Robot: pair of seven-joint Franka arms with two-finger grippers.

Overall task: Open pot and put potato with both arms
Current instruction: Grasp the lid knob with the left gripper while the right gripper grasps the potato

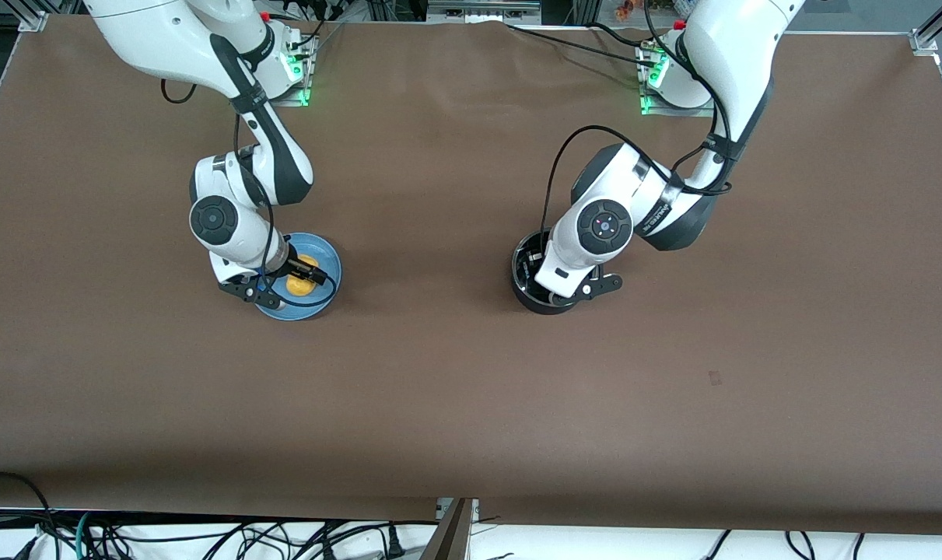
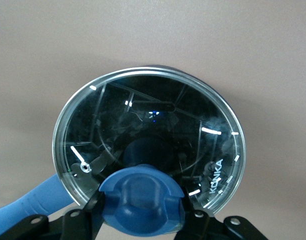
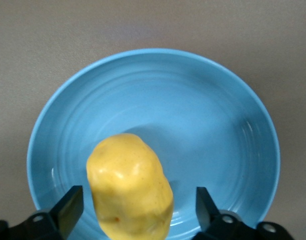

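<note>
1. The left gripper point(image 2: 143, 220) is closing on the blue knob point(image 2: 142, 200) of the glass lid point(image 2: 193, 125), which sits on the pot point(image 1: 534, 299).
2. The potato point(image 3: 130, 187) lies on the blue plate point(image 3: 213, 115), between the spread fingers of the right gripper point(image 3: 135, 210) (untouched on both sides), at the right arm's end of the table.

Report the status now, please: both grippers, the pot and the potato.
Left gripper closing on lid knob, lid still on pot. Right gripper open around potato on blue plate. Nothing in the way.
</note>
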